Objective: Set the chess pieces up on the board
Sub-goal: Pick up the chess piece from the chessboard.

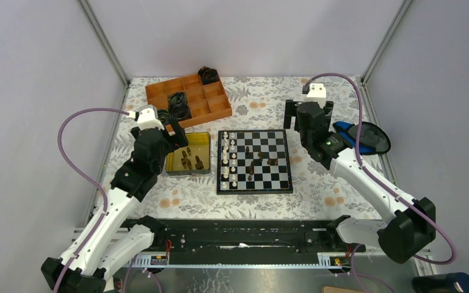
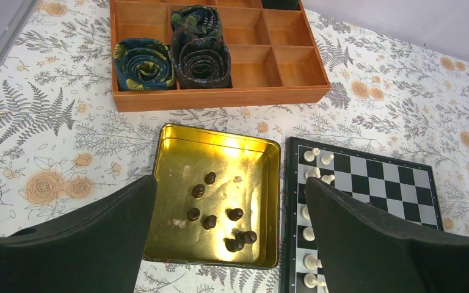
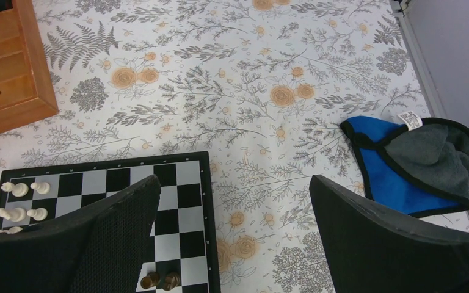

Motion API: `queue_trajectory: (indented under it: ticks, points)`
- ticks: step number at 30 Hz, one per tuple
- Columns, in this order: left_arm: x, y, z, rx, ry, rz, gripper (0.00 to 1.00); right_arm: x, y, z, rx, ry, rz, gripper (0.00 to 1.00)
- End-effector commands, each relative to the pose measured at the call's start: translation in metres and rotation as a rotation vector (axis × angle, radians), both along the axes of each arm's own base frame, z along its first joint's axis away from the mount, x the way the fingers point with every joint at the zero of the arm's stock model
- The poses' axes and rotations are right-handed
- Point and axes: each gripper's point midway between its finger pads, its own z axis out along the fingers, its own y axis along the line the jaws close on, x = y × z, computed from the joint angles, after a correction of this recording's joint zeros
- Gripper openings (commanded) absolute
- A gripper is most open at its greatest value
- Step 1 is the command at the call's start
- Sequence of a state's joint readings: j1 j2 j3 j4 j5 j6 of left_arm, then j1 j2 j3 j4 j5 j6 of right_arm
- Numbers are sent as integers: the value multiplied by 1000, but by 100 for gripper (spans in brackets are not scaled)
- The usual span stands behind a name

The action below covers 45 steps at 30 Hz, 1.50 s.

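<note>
The board (image 1: 259,174) lies mid-table, with white pieces (image 1: 229,160) lined along its left two columns and a few dark brown pieces (image 1: 272,162) near its middle. Several dark brown pieces (image 2: 210,222) lie in a gold tin (image 2: 177,146) left of the board (image 2: 372,177). My left gripper (image 2: 229,189) is open and empty, hovering above the tin. My right gripper (image 3: 235,186) is open and empty above the cloth just past the board's far right corner (image 3: 183,162); two brown pieces (image 3: 159,281) show at its left finger.
A wooden divided tray (image 1: 210,113) with dark coiled rolls (image 2: 198,55) stands at the back left. A blue and grey cloth pouch (image 1: 366,137) lies at the right, also in the right wrist view (image 3: 427,162). Grey walls enclose the floral-clothed table.
</note>
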State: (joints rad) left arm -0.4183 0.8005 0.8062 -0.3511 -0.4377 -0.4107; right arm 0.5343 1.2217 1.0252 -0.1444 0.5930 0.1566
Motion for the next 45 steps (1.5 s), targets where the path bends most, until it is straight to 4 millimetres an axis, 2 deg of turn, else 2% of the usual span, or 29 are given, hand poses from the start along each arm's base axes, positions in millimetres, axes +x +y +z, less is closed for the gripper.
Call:
queue_trajectory:
  ticks: [1,4,7,12,15,17,19,20,23,30,33,36,40,45]
  points:
    - [2,2,13,-8,-58,11,99,-2,-11,16,-2,-49,-60,100]
    - [1,2,12,-13,-55,13,99,-5,-13,20,44,-72,-81,100]
    - [-1,2,9,-18,-46,14,99,-9,-7,13,87,-101,-34,100]
    - [-2,2,1,-23,-28,13,99,-6,-5,19,45,-107,-7,100]
    - [-1,2,-2,-15,-9,16,99,-2,7,14,56,-89,48,100]
    - [1,0,-8,-6,15,15,99,-1,32,-1,69,0,173,100]
    - [3,-2,-15,-3,49,19,99,-1,56,-24,72,159,260,98]
    - [4,-2,-20,-1,75,24,99,-1,61,-36,70,243,258,93]
    - [7,-4,-33,1,132,39,99,0,75,-66,88,387,250,85]
    - [10,-7,-48,-21,181,59,99,-3,85,-94,90,495,239,60]
    - [10,-8,-52,-36,191,68,99,-7,99,-103,78,537,290,52]
    - [12,-11,-56,-48,205,68,99,-10,115,-111,55,576,341,51]
    - [14,-15,-59,-62,219,62,99,-11,137,-120,49,605,400,58]
    - [15,-16,-62,-70,225,64,99,-9,158,-127,45,636,445,62]
